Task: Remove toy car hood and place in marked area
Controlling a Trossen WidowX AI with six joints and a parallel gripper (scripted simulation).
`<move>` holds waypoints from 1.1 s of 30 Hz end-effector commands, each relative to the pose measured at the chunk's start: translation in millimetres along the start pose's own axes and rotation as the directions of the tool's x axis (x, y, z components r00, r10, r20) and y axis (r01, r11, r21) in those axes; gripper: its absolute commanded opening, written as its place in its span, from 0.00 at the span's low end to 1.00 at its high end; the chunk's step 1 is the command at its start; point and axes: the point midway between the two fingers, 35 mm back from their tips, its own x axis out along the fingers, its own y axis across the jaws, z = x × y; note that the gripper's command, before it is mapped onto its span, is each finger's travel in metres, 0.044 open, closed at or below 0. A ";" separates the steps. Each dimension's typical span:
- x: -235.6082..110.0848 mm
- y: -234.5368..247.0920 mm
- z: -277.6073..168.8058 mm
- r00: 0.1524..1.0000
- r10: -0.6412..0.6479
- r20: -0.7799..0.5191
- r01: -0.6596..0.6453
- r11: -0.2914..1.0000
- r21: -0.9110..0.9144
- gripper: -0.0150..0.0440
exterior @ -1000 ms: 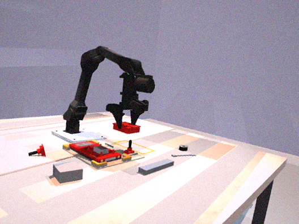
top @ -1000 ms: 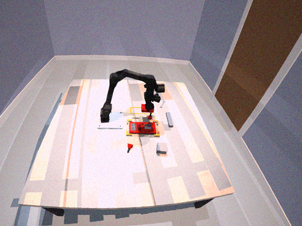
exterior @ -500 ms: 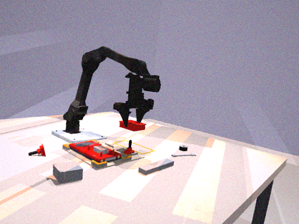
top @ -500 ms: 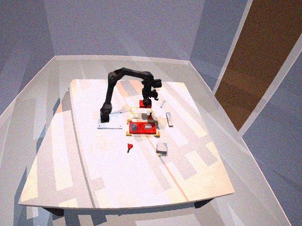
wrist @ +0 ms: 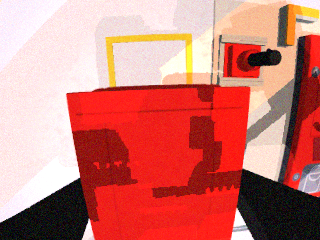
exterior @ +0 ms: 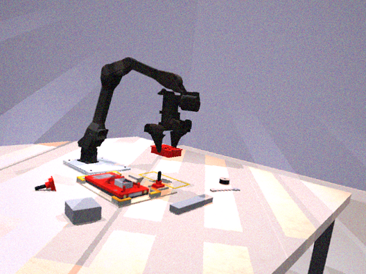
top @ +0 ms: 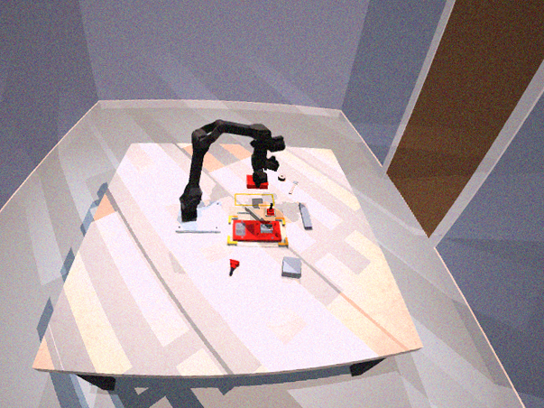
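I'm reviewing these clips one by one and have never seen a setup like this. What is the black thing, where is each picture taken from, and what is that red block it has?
The black machine is a robot arm bolted to a base plate on a table. One picture looks down from above, one from the side, and one from a camera on the arm's wrist. Its gripper is shut on the red hood of a toy car, held in the air. A yellow outline marks the drop area. A few grey blocks and small parts lie nearby.
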 end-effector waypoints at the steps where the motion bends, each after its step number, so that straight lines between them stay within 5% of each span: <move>1: 1.1 1.9 -2.8 1.000 -0.006 -0.004 0.006 1.000 0.009 0.25; 33: 19.5 2.6 -1.1 1.000 -0.005 -0.004 0.005 1.000 0.009 0.25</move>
